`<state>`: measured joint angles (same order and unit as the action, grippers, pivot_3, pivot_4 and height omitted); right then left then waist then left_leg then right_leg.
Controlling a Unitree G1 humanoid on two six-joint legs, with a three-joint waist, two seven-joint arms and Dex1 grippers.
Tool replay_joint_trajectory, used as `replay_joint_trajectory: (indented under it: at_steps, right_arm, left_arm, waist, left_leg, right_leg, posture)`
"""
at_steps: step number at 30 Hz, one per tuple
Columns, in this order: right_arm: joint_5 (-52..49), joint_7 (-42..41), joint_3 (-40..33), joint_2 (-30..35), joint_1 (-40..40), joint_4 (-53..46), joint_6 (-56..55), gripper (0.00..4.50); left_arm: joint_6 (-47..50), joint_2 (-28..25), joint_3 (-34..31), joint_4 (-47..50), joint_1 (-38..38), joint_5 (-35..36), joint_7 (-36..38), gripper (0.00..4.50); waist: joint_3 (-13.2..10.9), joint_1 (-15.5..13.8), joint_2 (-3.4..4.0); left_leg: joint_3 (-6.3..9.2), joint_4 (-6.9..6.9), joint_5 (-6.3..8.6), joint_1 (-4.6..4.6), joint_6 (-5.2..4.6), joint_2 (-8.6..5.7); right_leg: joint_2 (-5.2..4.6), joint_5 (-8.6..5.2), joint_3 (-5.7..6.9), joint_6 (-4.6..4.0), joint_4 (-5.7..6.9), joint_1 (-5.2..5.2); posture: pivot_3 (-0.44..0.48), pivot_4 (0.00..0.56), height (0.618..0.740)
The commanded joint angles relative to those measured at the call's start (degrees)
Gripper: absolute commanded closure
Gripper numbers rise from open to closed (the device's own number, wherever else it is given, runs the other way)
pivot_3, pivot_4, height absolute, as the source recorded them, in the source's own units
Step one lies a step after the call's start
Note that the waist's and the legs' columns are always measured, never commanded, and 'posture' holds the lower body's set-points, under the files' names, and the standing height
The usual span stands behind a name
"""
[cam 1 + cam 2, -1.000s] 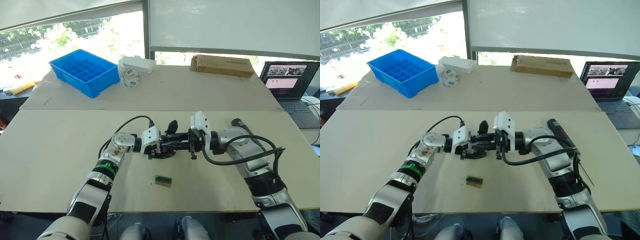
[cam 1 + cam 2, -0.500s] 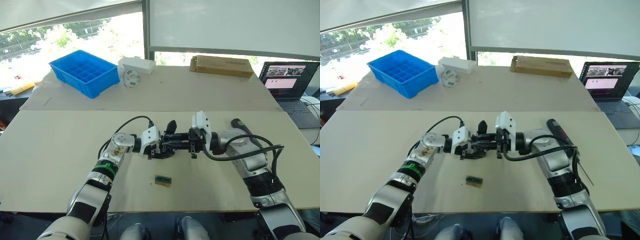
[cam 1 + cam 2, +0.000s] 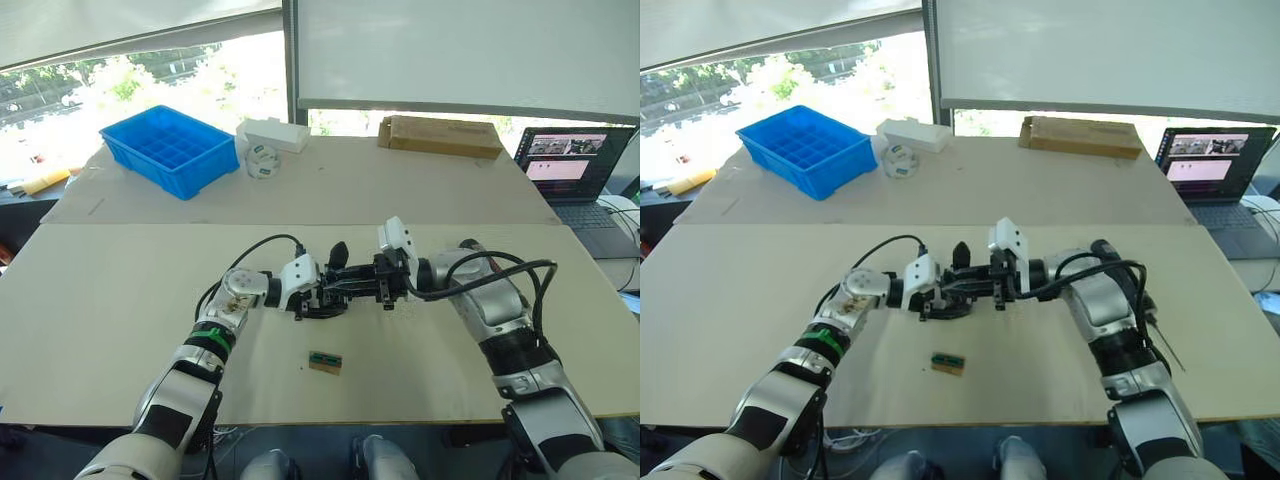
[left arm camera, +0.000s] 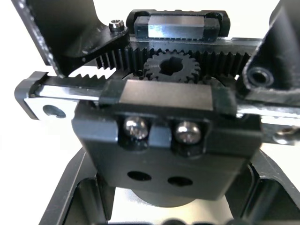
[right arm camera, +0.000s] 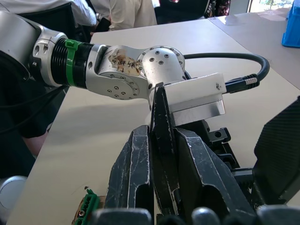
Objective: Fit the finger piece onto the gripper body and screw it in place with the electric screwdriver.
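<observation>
While the left gripper (image 3: 318, 297) seemingly clamps the gripper body (image 4: 167, 140), the right gripper (image 5: 161, 187) pinches the finger piece (image 5: 162, 140) against it, above the table (image 3: 120, 290)

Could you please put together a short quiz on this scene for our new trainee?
1. True or false: the right claw is shut on the finger piece.
2. Short answer: which small thing lies on the table on the robot's side of the two claws?
3. Fill in: the left claw holds the ____.
Key: 1 true; 2 the brown-and-green block; 3 gripper body.
</observation>
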<state>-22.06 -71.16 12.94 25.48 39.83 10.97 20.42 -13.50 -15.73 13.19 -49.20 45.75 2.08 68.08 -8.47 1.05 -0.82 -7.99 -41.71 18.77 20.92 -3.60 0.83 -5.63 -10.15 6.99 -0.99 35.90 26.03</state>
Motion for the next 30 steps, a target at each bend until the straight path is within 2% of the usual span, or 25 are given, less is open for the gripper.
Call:
replay_joint_trajectory:
  at_steps: [1, 6, 8, 12, 16, 20, 24, 30]
  right_arm:
    - [5.4, 2.7, 4.6, -1.0, -2.8, 4.4, 2.2, 4.16]
    - [7.9, 5.9, 2.8, -1.5, -7.0, 4.6, -8.0, 4.16]
    - [6.0, 3.3, 3.9, -0.5, -7.6, 3.0, -4.4, 4.16]
    - [5.8, -2.5, 7.2, 1.6, -6.0, 4.4, 0.1, 4.16]
    - [6.7, -4.4, 8.8, 0.5, -1.4, 10.5, 3.8, 4.16]
    - [5.9, -5.3, 9.2, -0.7, 0.9, 11.9, 8.1, 4.16]
    - [5.8, -2.4, 8.8, -0.9, 0.6, 10.5, 14.0, 4.16]
    - [7.8, 4.4, 6.5, 0.8, -3.5, 7.0, 11.1, 4.16]
  left_arm:
    - [0.8, -0.2, 0.1, 0.2, -0.4, -1.1, -0.8, 2.09]
    - [2.0, -0.3, -0.3, 1.7, -1.3, -0.6, -0.9, 2.09]
    - [2.7, -0.1, -0.3, 2.6, -1.6, -0.3, -0.8, 2.09]
    - [2.6, -0.1, -0.3, 2.6, -1.5, -0.6, -0.9, 2.09]
    - [2.1, -0.2, -0.5, 1.9, -1.2, -0.9, -1.4, 2.09]
    - [2.1, -0.2, -0.6, 2.3, -1.4, -1.0, -1.5, 2.09]
    - [2.1, -0.5, -0.9, 2.8, -1.8, -0.9, -1.7, 2.09]
    - [1.9, -0.7, -0.8, 3.1, -2.2, -1.0, -1.8, 2.09]
  waist:
    - [0.3, 0.2, -0.02]
    - [0.4, 0.4, -0.11]
    - [0.4, 0.6, -0.08]
    - [0.4, 0.2, -0.08]
    - [0.5, 0.2, -0.13]
    - [0.6, 0.2, -0.14]
    - [0.8, 0.3, -0.13]
    - [1.0, 0.4, -0.15]
  left_leg:
    - [0.0, 0.01, 0.0, -0.06, 0.0, 0.01]
    - [0.05, 0.32, 0.03, -0.9, 0.01, 0.05]
    - [0.01, 0.54, 0.04, -1.21, 0.01, 0.03]
    - [0.0, 0.62, 0.03, -1.25, 0.01, 0.02]
    - [0.01, 0.68, 0.04, -1.23, 0.0, 0.01]
    - [0.03, 0.71, 0.04, -1.25, 0.0, 0.02]
    - [0.07, 0.76, 0.04, -1.26, 0.01, 0.02]
    - [0.09, 0.84, 0.08, -1.38, 0.08, 0.02]
  right_leg:
    - [0.01, -0.01, -0.02, -0.01, 0.01, -0.03]
    - [-0.12, -0.08, -0.02, -0.06, -0.15, -0.81]
    - [-0.56, -0.11, -0.09, -0.06, -0.15, -0.96]
    - [-0.66, -0.12, -0.05, -0.11, -0.14, -0.94]
    - [-0.7, -0.15, 0.03, -0.17, -0.2, -0.93]
    - [-0.77, -0.17, 0.02, -0.2, -0.19, -0.93]
    - [-0.83, -0.2, -0.03, -0.24, -0.2, -0.92]
    - [-0.89, -0.21, -0.1, -0.27, -0.2, -0.96]
  posture:
    - [0.0, 0.15, 0.738]
    - [0.0, 0.15, 0.738]
    - [0.0, 0.15, 0.738]
    - [0.0, 0.15, 0.738]
    - [0.0, 0.15, 0.738]
    - [0.0, 0.15, 0.738]
    - [0.0, 0.15, 0.738]
    - [0.0, 0.15, 0.738]
